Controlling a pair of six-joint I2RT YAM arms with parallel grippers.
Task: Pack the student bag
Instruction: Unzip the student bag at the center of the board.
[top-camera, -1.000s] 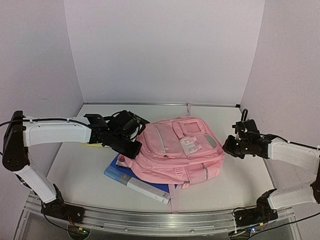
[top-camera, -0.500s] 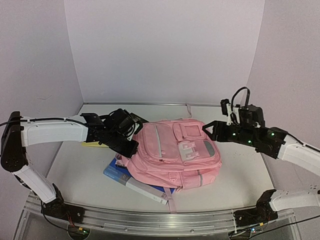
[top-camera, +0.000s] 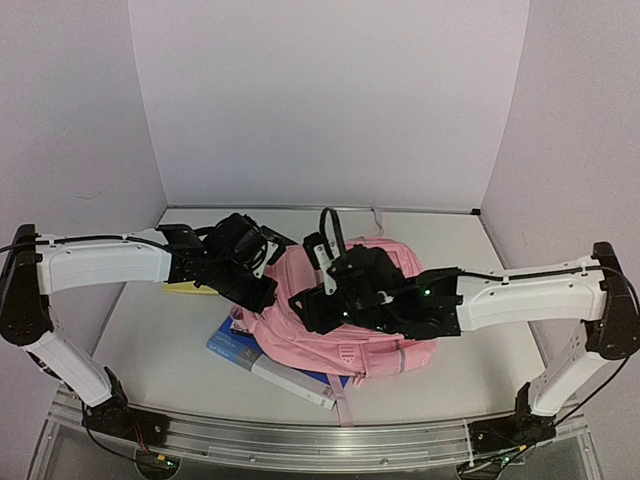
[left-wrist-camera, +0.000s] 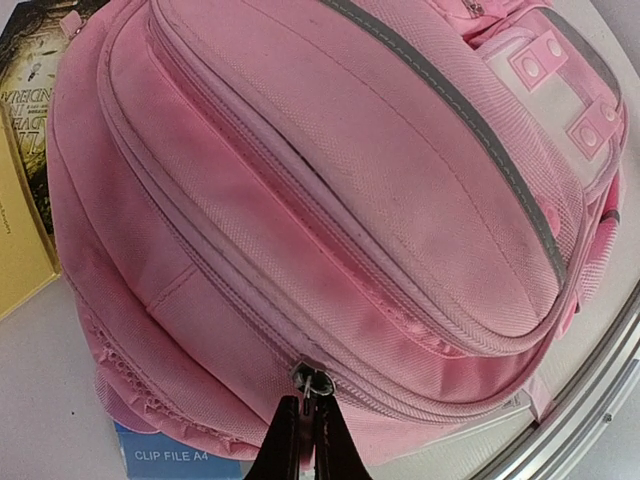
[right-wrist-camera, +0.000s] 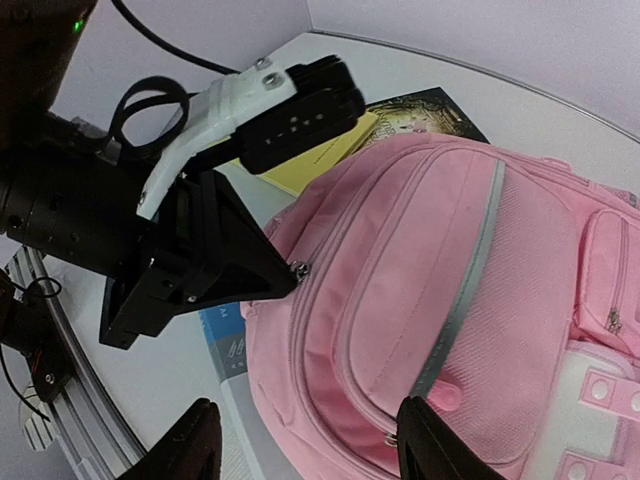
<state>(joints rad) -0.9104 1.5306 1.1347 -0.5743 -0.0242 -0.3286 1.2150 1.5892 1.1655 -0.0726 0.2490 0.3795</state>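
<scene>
The student bag, a big pink backpack, lies flat mid-table on top of some books. At its left end my left gripper is shut on the metal zipper pull of the main compartment; the fingertips pinch the tab. That zipper looks closed along the visible run. My right arm reaches across the bag from the right. The right gripper hovers open above the bag's left half, nothing between its fingers, just right of the left gripper.
A blue clip file sticks out from under the bag toward the front. A yellow book and a dark-covered book lie beside its left end. Walls close in at the back and both sides; a metal rail runs along the front.
My right arm has swung from the right side of the table across the bag to its left end, and its gripper has opened. The bag shifted slightly. The left gripper kept its hold.
</scene>
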